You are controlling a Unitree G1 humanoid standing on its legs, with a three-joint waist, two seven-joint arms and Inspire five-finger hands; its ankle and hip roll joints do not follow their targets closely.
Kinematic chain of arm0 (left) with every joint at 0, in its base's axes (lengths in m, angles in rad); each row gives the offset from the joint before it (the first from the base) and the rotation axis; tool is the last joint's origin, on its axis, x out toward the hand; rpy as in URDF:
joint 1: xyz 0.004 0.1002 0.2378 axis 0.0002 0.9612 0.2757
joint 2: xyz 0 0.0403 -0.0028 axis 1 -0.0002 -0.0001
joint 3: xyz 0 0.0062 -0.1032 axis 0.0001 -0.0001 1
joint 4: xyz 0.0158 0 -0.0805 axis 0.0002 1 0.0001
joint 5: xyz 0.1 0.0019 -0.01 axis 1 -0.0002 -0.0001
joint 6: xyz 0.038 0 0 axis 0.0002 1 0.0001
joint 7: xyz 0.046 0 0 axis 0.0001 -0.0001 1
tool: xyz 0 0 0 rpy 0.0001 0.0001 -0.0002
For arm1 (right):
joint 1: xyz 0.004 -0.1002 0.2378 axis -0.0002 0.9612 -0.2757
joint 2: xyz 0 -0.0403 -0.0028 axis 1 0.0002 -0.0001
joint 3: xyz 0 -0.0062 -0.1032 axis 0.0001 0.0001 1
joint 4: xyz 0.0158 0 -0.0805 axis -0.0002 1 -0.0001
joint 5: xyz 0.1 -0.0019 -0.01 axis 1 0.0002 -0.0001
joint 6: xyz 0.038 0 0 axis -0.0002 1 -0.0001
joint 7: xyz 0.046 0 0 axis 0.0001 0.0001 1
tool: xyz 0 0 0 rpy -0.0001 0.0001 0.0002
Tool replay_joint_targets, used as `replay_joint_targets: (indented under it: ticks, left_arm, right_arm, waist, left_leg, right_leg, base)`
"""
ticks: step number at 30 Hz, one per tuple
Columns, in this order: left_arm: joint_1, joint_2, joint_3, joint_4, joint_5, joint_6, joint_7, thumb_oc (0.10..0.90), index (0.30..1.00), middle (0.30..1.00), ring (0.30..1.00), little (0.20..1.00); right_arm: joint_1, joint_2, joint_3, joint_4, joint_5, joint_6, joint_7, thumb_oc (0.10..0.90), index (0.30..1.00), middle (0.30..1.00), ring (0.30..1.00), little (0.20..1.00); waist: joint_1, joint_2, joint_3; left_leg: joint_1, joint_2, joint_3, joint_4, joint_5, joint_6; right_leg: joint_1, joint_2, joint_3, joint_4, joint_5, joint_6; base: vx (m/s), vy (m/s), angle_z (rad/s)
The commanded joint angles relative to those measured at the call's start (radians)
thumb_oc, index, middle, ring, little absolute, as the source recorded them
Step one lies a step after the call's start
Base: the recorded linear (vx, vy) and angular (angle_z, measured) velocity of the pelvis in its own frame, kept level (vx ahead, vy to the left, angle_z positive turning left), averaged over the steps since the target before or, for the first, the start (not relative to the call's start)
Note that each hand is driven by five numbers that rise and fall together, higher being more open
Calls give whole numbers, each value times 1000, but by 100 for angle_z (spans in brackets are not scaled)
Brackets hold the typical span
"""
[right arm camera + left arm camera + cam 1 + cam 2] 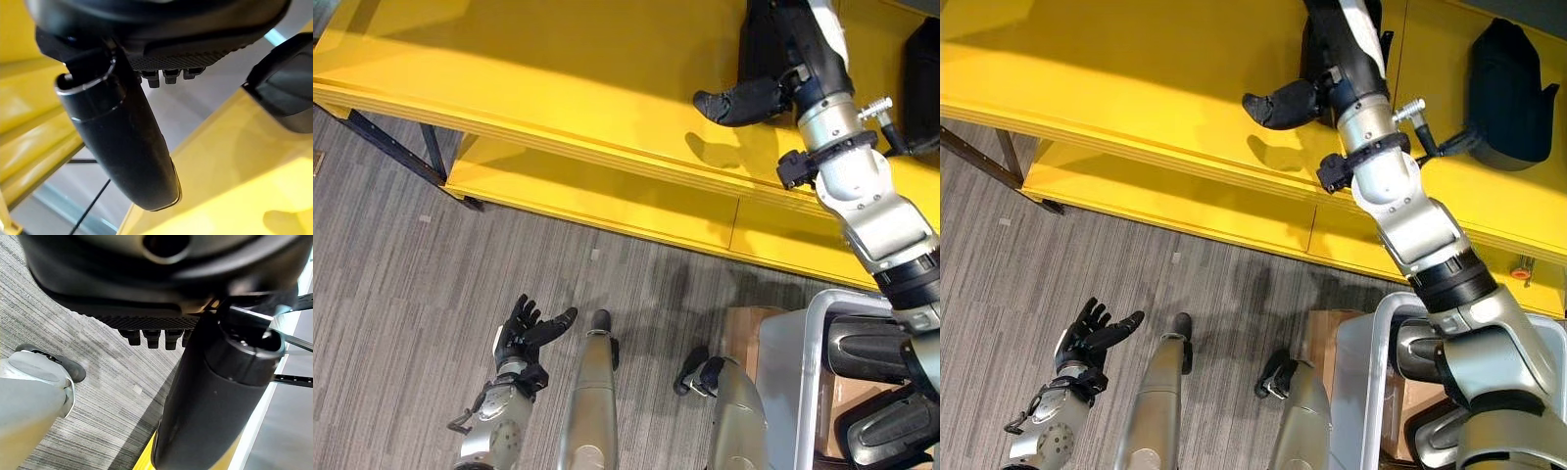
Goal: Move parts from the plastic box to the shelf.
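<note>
I see two dark parts (pixel 1506 93) standing on the yellow shelf (pixel 1136 88) toward its far right end; one sits clear by the right edge, the other (pixel 1317 49) is mostly hidden behind my right arm; more dark parts (pixel 871 348) lie in the grey plastic box (pixel 813 333) on the floor at the lower right, below the shelf's front edge; a brown cardboard piece (pixel 744 333) lies on the floor just beside the box; my right hand (pixel 1278 103) is over the shelf's top board, near the hidden part, with its thumb standing out to the side; in the right wrist view the fingers (pixel 168 76) look straight and hold nothing, and one dark part shows at the shelf's edge past them; my left hand (pixel 533 328) hangs low over the grey striped floor (pixel 391 264), well apart from the shelf, fingers spread and empty.
</note>
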Motion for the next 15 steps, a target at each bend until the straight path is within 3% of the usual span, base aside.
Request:
replay_joint_targets:
  ticks: [1, 5, 6, 7, 9, 15]
  left_arm:
    - [36, 30, 35, -76, 24, -50, 19, 900, 1000, 1000, 1000, 1000]
    - [38, 10, 48, -71, 30, -42, 20, 900, 1000, 1000, 1000, 1000]
    - [39, 4, 52, -71, 33, -38, 18, 900, 1000, 1000, 1000, 1000]
    - [45, 1, 55, -71, 37, -36, 17, 900, 1000, 1000, 1000, 1000]
    - [59, -12, 61, -79, 40, -33, 13, 900, 1000, 1000, 1000, 1000]
    - [107, -51, 96, -86, 69, -21, -11, 900, 1000, 1000, 1000, 1000]
  right_arm:
    - [8, -16, -131, -112, 22, -115, -55, 900, 1000, 1000, 1000, 1000]
    - [259, 58, -246, -228, -1, -142, -34, 900, 1000, 1000, 1000, 1000]
    - [328, 83, -275, -260, 2, -149, -21, 900, 1000, 1000, 1000, 1000]
    - [385, 104, -292, -281, 0, -152, -12, 900, 1000, 1000, 1000, 1000]
    - [515, 172, -313, -317, 16, -166, 19, 900, 1000, 1000, 1000, 1000]
    - [749, 279, -349, -370, 28, -168, 91, 900, 1000, 1000, 1000, 1000]
  waist:
    - [-12, -6, -58]
    - [-36, -13, -74]
    - [-44, -16, -81]
    - [-47, -18, -86]
    - [-64, -22, -100]
    - [-102, -24, -147]
  left_leg:
    - [94, 38, -48, 22, -150, -23]
    - [142, 44, -46, -27, -139, -21]
    - [146, 40, -45, -53, -105, -15]
    - [172, 45, -45, -60, -128, -19]
    - [208, 43, -37, -123, -82, -10]
    - [360, 46, -8, -291, -32, -1]
  right_leg:
    - [77, 28, 64, -91, 20, 73]
    - [130, 45, 53, -153, 43, 84]
    - [142, 47, 42, -188, 74, 79]
    - [168, 55, 45, -198, 59, 91]
    - [209, 60, 30, -264, 106, 93]
    - [349, 80, 28, -438, 170, 120]
  base:
    - [0, 0, 0]
    - [5, 8, -3]
    - [33, 4, -4]
    - [48, 11, -8]
    - [26, 29, -10]
    - [63, 49, -8]
